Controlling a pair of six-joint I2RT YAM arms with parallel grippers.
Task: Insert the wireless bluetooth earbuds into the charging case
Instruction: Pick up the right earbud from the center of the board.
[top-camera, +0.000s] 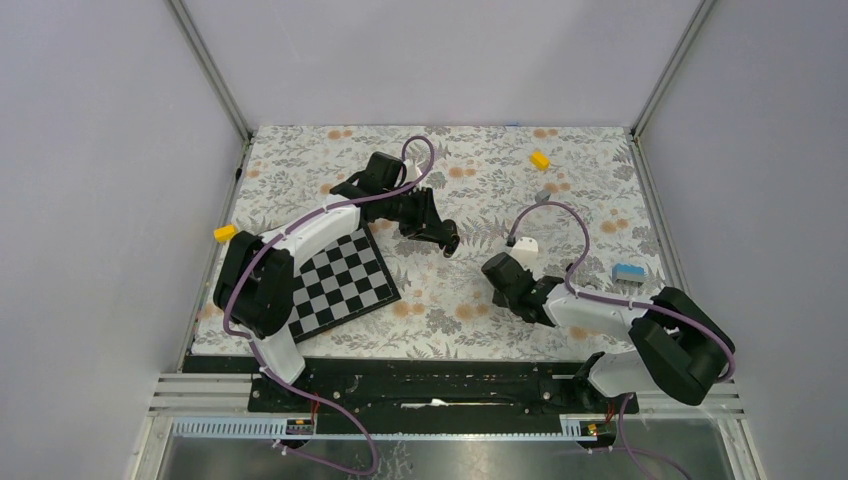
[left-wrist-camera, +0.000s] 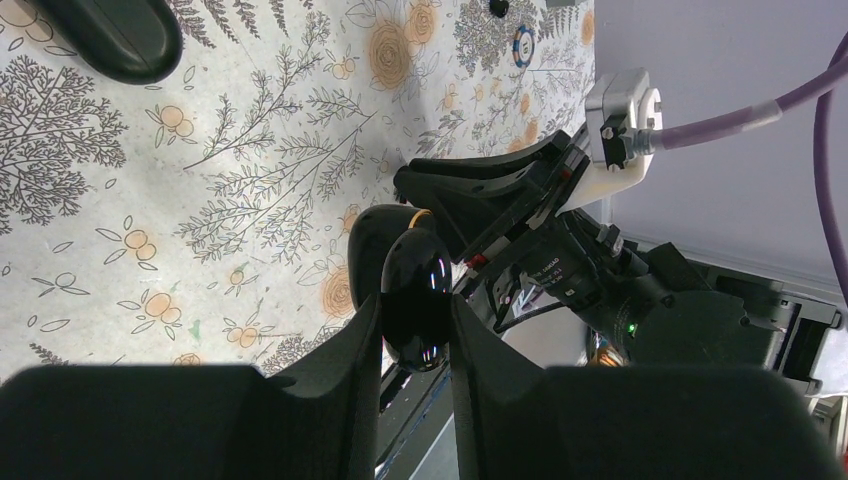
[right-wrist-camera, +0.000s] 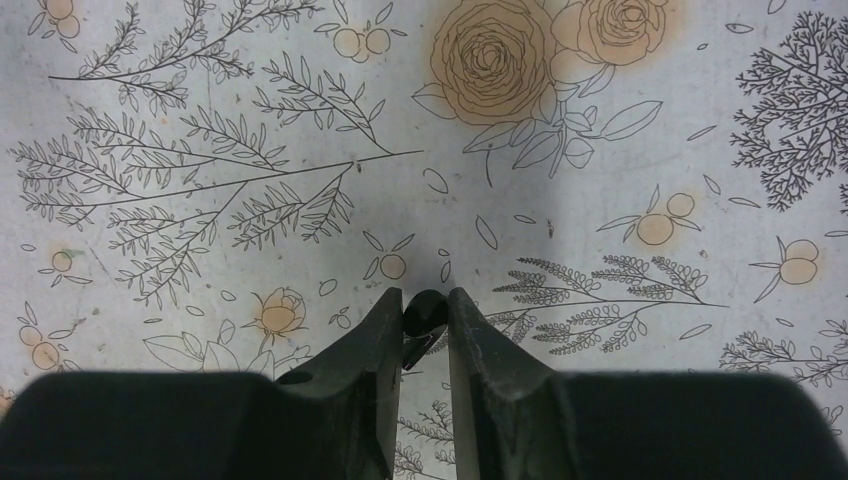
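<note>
gripping the charging case (left-wrist-camera: 415, 300) tight in the left claw (left-wrist-camera: 415, 335), looks open. pinching 1 of the wireless bluetooth earbuds (right-wrist-camera: 425, 312) in the right claw (right-wrist-camera: 423, 297), low over the counter (right-wrist-camera: 600, 150), well apart from the case. can't see any seated yet, so probably 2 still to go.

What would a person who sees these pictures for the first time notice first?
The left end effector clamps the glossy black charging case near the middle of the floral table. The right end effector pinches one tiny black earbud. A checkerboard lies at the left.
</note>
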